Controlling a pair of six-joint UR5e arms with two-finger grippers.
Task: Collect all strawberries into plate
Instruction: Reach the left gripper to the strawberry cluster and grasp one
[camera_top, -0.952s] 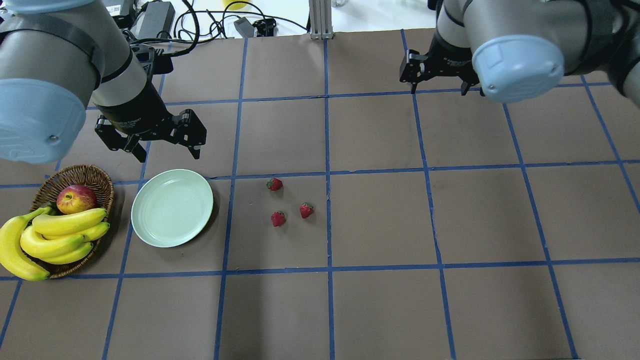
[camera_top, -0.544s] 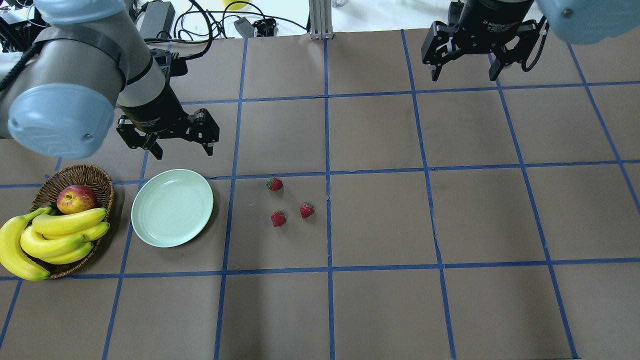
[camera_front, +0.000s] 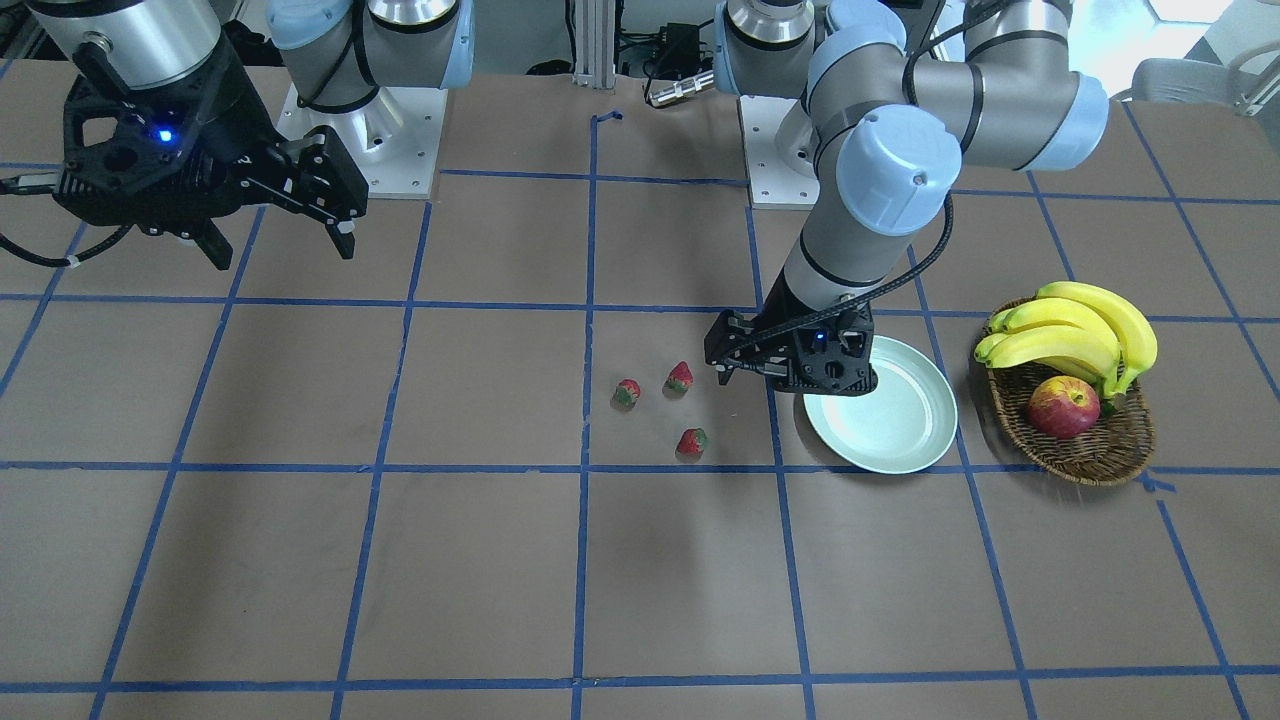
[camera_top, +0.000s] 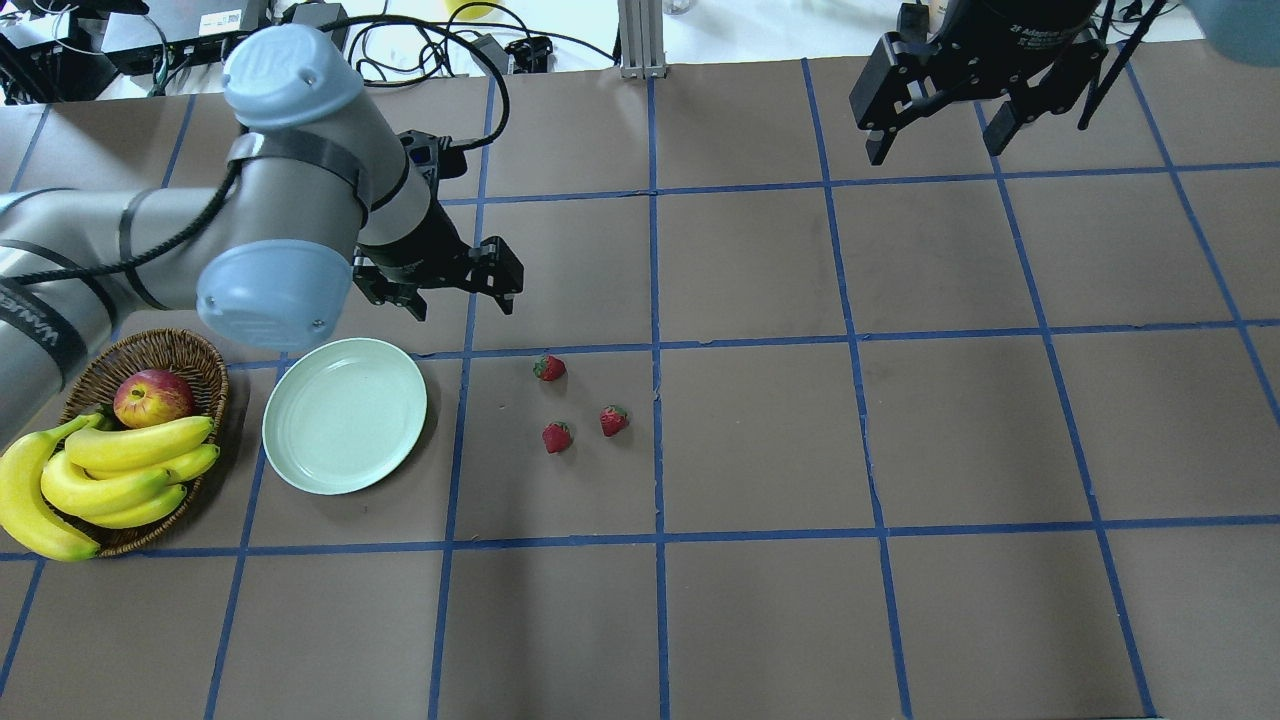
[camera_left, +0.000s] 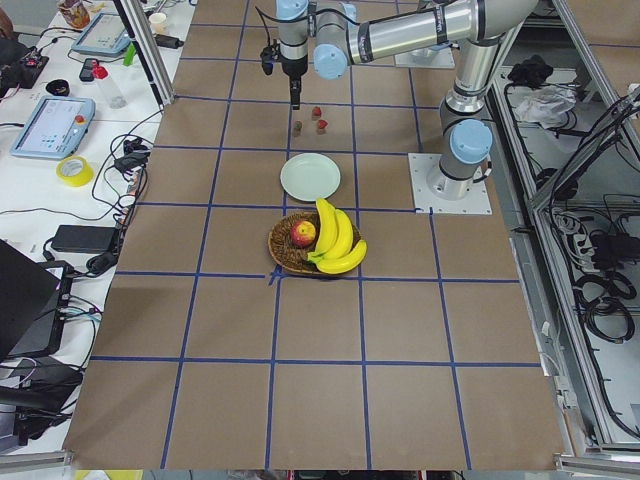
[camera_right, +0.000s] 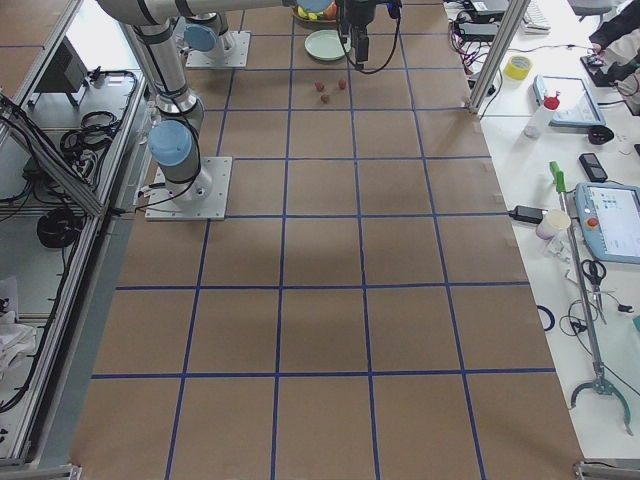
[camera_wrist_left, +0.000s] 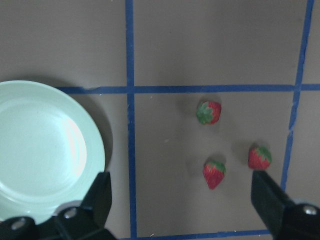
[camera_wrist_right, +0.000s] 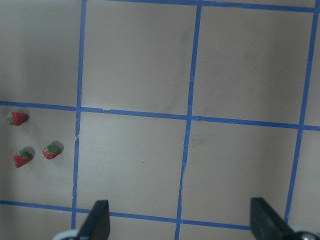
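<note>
Currently, the strawberries (camera_top: 557, 437) lie centre-frame, right of the plate (camera_top: 344, 416); left gripper (camera_top: 465, 308) and right gripper (camera_top: 935, 152) hover, fingers wide.

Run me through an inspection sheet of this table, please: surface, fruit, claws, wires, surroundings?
Surface: brown table, blue tape grid.
Job's things: three strawberries on the table beside the plate; plate empty.
Clutter: wicker basket holding bananas and an apple.
Grippers: left gripper open, empty, above the table near the plate; right gripper open, empty, over the far side.
Cables: black cable along the left arm; more beyond the table's far edge.
Surroundings: side benches with tablets and a tape roll.
</note>
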